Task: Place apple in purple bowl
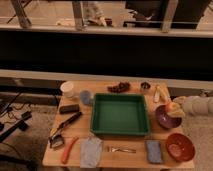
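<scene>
The apple (172, 106), yellow-orange, hangs just above the right rim of the purple bowl (163, 119), which stands on the table to the right of the green tray (120, 115). My gripper (174, 109) reaches in from the right on a pale arm (198, 105) and is opening around the apple. The arm's end hides part of the bowl's right side.
A red bowl (179, 146) sits in front of the purple one. An orange carrot (69, 149), a black brush (65, 127), a grey cloth (91, 151), a fork (121, 149) and a blue sponge (154, 151) lie along the front. A white cup (67, 89) and grapes (119, 87) are at the back.
</scene>
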Robot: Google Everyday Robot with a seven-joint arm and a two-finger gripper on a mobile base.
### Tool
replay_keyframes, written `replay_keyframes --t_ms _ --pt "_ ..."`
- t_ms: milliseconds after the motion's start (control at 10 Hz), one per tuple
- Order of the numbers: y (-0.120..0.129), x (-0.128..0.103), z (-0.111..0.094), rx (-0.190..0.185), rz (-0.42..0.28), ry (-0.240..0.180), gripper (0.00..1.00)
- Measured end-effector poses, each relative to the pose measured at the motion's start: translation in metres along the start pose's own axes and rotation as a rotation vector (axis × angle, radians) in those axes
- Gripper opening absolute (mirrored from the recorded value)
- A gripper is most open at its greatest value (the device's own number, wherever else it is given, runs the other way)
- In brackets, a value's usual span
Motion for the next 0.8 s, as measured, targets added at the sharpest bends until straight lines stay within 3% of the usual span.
replay_keyframes --t_ms 500,800 --pt "0.0000 0.0003 -0.0002 0.000 0.000 0.000 0.78" --pt "0.0000 0.0006 -0.0004 0.001 0.001 0.000 0.80"
